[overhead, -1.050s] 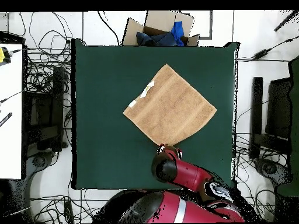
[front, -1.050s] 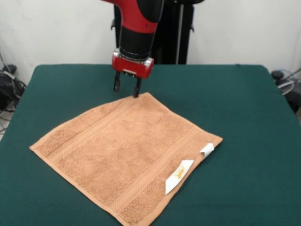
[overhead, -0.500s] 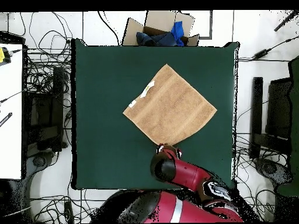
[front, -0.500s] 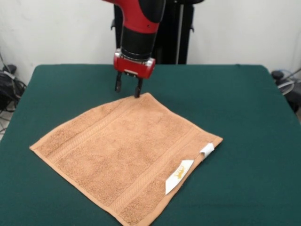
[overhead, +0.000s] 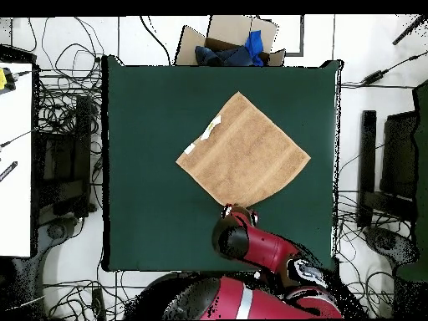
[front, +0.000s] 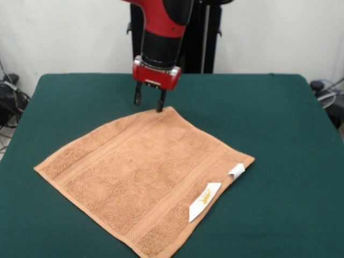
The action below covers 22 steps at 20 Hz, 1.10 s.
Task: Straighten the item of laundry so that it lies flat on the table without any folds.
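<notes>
The peach-orange towel (front: 145,174) (overhead: 243,150) lies spread as a diamond on the dark green table (front: 279,123) (overhead: 146,167), with no fold showing. Its two white tags (front: 205,200) sit on the front right edge. My gripper (front: 149,105) hangs open just behind the towel's far corner, its two dark fingertips (front: 159,106) above the cloth with nothing between them. In the overhead view the arm's red wrist (overhead: 234,234) covers the gripper, right at the towel's bottom corner.
A cardboard box holding blue cloth (overhead: 227,46) stands off the table's top edge in the overhead view. Cables and equipment (overhead: 63,159) line both sides of the table. Wide green surface surrounds the towel.
The gripper has shifted slightly to the right in the front view, staying open by the towel's far corner. The towel has not moved.
</notes>
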{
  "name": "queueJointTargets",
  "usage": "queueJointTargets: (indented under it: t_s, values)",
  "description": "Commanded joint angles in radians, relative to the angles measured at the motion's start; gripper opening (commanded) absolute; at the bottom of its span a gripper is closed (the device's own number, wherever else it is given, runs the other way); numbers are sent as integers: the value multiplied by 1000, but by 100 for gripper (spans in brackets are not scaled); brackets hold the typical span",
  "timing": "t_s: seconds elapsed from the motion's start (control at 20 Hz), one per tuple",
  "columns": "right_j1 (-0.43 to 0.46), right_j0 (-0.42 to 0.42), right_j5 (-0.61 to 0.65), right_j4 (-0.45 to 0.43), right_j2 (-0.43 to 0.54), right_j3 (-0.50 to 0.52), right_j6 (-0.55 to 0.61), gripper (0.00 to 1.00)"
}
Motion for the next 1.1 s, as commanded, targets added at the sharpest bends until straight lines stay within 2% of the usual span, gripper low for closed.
queueJointTargets:
  t_s: [0.05,0.55,1.1]
  values:
    - [-17,24,78,72,81,-72,191,100]
    - [-37,35,81,87,81,-102,185,100]
    - [-70,53,244,133,71,-215,150,100]
